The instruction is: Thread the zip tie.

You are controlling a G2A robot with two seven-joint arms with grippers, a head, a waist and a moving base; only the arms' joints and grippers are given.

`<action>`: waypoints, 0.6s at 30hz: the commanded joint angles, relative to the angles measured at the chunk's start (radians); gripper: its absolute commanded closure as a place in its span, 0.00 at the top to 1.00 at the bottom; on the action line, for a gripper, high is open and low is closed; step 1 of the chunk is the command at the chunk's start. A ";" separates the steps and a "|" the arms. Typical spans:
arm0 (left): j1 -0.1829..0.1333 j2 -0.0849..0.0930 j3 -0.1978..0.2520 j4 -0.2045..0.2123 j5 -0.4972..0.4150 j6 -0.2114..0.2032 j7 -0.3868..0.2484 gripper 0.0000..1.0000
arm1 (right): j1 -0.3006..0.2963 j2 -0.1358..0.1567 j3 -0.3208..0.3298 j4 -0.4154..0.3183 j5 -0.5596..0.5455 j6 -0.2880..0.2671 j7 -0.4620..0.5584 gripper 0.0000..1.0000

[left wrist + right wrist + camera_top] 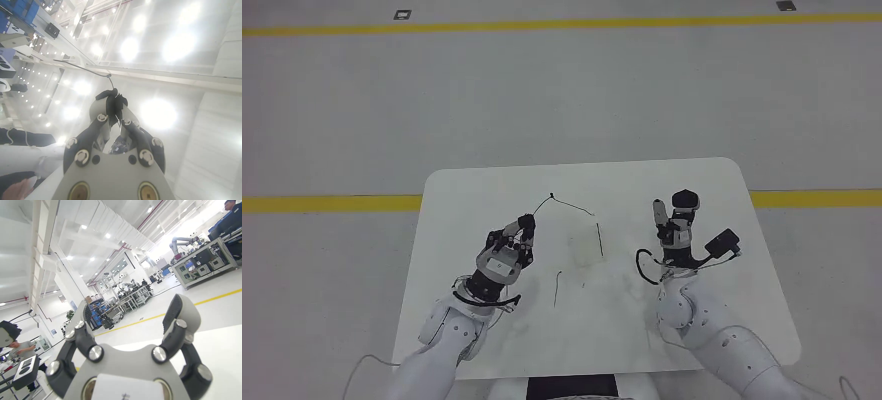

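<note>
Grey workshop floor [562, 100] with yellow lines [562, 25] surrounds one white table [722, 190] with rounded corners. Directions below take the table's middle in the top view as the clock centre, with 12 o'clock on the far side from the robot. Item 1: left gripper [525, 224], at about 10 o'clock, above the tabletop, its dark-padded fingers [105, 93] pressed together and clamped on one end of the zip tie. Item 2: zip tie [570, 203], black and thin, held off the surface. From the clamped end it runs toward 1 o'clock to a sharp bend, where the left wrist view shows a small block on the strap, and from that bend the longer stretch runs toward 4 o'clock and ends free, touching neither gripper there. Item 3: right gripper [672, 208], at about 2 o'clock, well apart from the held tie, its ribbed fingers [174, 309] spread wide with nothing between them. Item 4: second zip tie [598, 237], lying flat just toward 12 o'clock from the centre, lengthwise along the 12-to-6 line. Item 5: third zip tie [557, 288], lying flat at about 7 o'clock, roughly parallel to item 4, near the left arm.
</note>
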 commanded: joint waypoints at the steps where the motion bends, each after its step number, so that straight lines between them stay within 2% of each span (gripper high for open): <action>1: 0.000 0.000 0.000 0.000 0.000 0.000 0.000 0.00 | 0.000 0.000 0.000 0.000 0.000 0.000 0.000 1.00; 18: 0.000 0.000 0.000 0.000 0.000 0.000 0.000 0.00 | 0.000 0.000 0.000 0.000 0.000 0.000 0.000 1.00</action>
